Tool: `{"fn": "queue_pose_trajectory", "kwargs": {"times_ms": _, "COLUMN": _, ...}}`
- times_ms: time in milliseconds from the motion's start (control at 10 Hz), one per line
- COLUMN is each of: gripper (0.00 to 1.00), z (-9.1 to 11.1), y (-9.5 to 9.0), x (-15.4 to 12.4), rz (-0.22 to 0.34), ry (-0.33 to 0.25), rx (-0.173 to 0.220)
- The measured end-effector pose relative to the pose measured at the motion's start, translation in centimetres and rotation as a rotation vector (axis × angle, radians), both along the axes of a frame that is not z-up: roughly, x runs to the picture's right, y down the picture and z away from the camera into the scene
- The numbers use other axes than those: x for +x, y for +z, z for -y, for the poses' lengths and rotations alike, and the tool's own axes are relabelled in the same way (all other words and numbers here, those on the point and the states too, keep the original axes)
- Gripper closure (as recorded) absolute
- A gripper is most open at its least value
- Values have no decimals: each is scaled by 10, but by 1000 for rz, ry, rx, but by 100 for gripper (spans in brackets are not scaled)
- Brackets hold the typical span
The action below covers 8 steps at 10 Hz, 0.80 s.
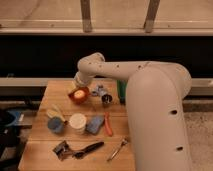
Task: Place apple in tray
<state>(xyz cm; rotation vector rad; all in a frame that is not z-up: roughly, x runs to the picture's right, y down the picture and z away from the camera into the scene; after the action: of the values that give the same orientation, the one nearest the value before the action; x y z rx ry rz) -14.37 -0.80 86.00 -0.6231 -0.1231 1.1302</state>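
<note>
The apple [77,93] lies in the red bowl [80,99] by the tabletop's [42,136] far edge, beneath the gripper [78,85], whose hold I cannot tell, so the move to the green tray [121,94] is not yet done.

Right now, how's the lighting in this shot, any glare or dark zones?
Camera view: warm even light on the table; black band behind; pale strip up top, no glare; gripper over the red bowl; arm hides most of the tray.
</note>
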Motion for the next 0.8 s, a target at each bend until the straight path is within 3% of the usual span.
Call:
{"fn": "queue_pose_trajectory", "kwargs": {"times_ms": 300, "gripper": 21, "z": -11, "y": 14, "x": -2, "rz": 7, "ry": 24, "rx": -42}}
{"fn": "queue_pose_trajectory", "kwargs": {"times_ms": 800, "gripper": 21, "z": -20, "y": 31, "x": -16, "rz": 45, "ry": 16, "rx": -92}}
